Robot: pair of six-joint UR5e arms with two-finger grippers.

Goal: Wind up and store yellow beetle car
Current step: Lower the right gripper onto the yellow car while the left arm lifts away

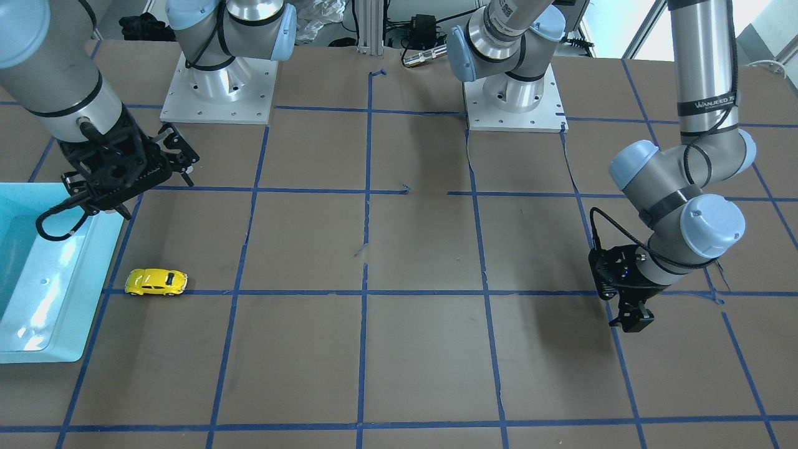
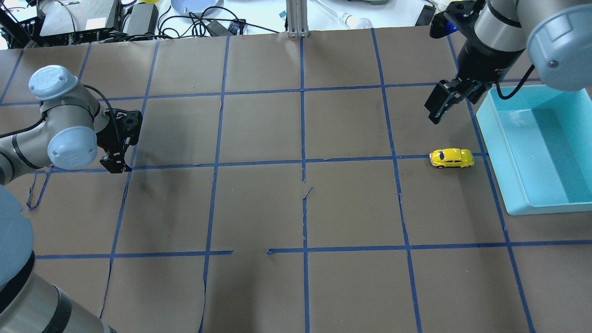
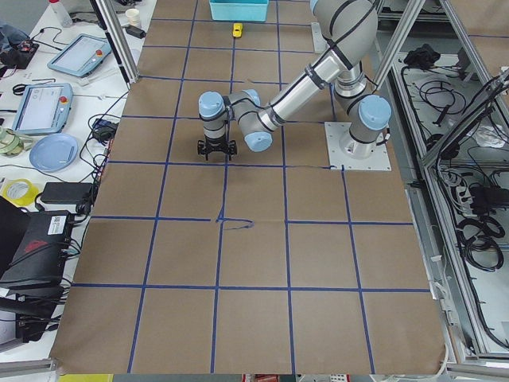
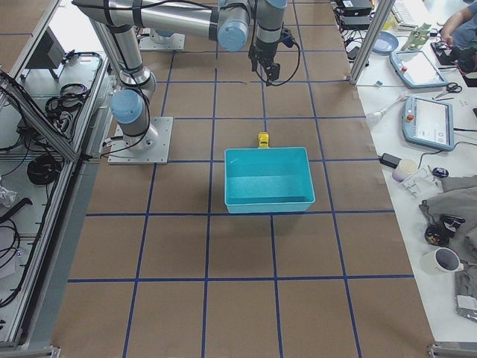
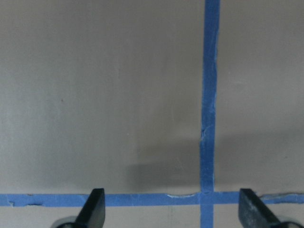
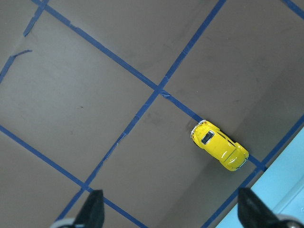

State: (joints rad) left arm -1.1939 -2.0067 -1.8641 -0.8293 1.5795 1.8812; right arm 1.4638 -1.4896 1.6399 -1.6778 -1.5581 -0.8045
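Nearest, teal bin (image 1: 68, 274) at the bench's (image 1: 424, 362) right-arm end, only its bare floor showing; yellow beetle car (image 1: 156, 282) on its wheels on a blue tape line (image 1: 424, 292), just beside the bin's long wall, outside it; right end effector (image 2: 438, 111) beyond the car, above the bench, jaws wide apart, gripping nothing; left end effector (image 1: 634, 321) well apart, low over a tape crossing, jaws wide apart, gripping nothing.

You get bright, even light from overhead on the brown paper-covered worktop (image 1: 424, 249), and the shadows lying on it are soft and diffuse. In your front-facing view, white glare washes the wall of the light turquoise plastic bin (image 1: 38, 315), and the window (image 1: 651, 28) at top right is blown out. Your left wrist view is soft, and the left claw (image 5: 172, 213) blurs at its fingertips (image 5: 95, 211).
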